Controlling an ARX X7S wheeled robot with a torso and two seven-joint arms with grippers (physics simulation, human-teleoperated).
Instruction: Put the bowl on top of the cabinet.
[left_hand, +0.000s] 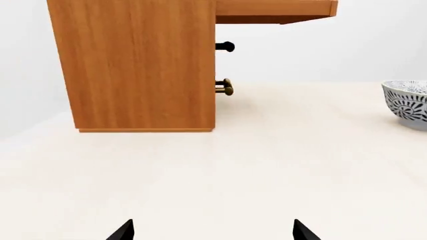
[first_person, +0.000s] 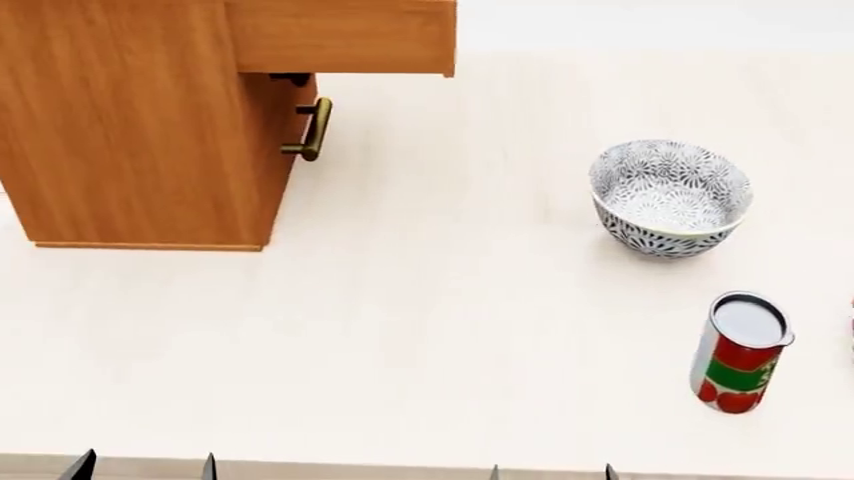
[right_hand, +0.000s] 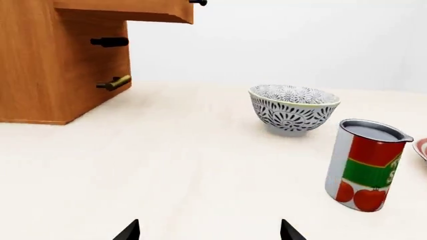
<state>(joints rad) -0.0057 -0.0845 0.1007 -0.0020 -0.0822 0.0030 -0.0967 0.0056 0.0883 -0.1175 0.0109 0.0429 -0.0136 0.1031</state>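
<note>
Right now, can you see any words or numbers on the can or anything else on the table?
None can be read.
Can: its label shows a red band, a green band and red tomatoes, but no letters or numbers.
Bowl: only a dark floral pattern, no writing.
Cabinet: plain wood grain with a brass bar handle, no label or sign.

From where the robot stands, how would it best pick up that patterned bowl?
Probably by the rim, from above. The bowl stands upright and open on the table, its wall too wide to span, so one finger could go inside and one outside the thin rim. The right gripper is nearer; taking the rim's side away from the can would keep the fingers off it.
</note>
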